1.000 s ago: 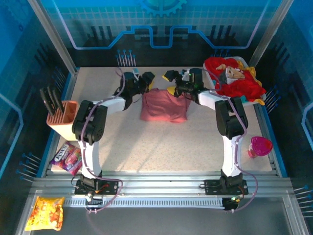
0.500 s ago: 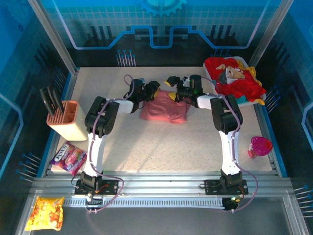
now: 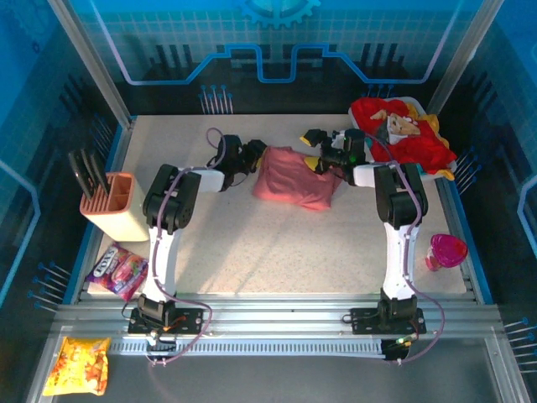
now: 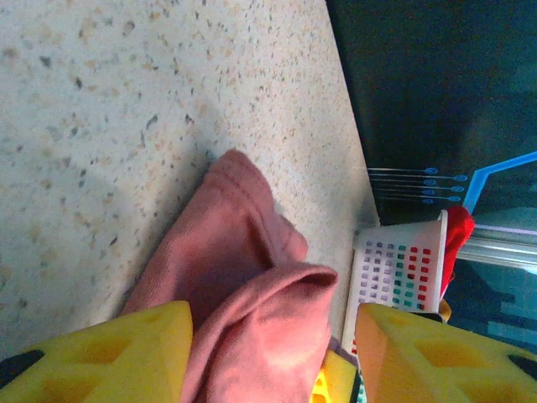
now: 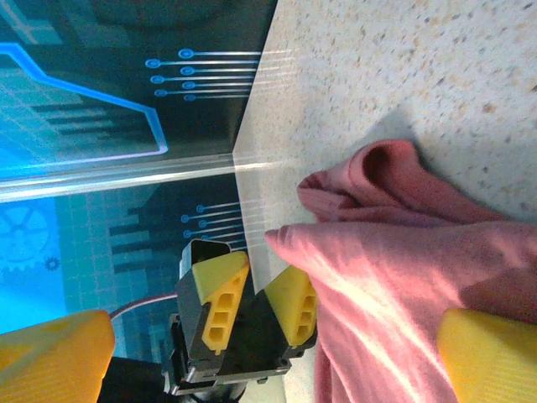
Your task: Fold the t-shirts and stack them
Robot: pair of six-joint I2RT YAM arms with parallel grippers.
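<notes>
Top external: t-shirts (image 3: pixel 404 141) in tray (image 3: pixel 417 105)

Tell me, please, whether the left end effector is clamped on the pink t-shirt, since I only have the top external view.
Observer: In the left wrist view a fold of the pink t-shirt lies between the left end effector's fingers, but a gap shows beside one finger, so it looks open, not clamped.
Operator: Thank you. Is the right one any closer to a grip?
Observer: In the right wrist view the right end effector stands wide open, the cloth beside one finger and well short of the other.
Operator: Could you also say what holds the red pile?
Observer: The left wrist view shows a white basket with a perforated wall, red cloth at its rim.
</notes>
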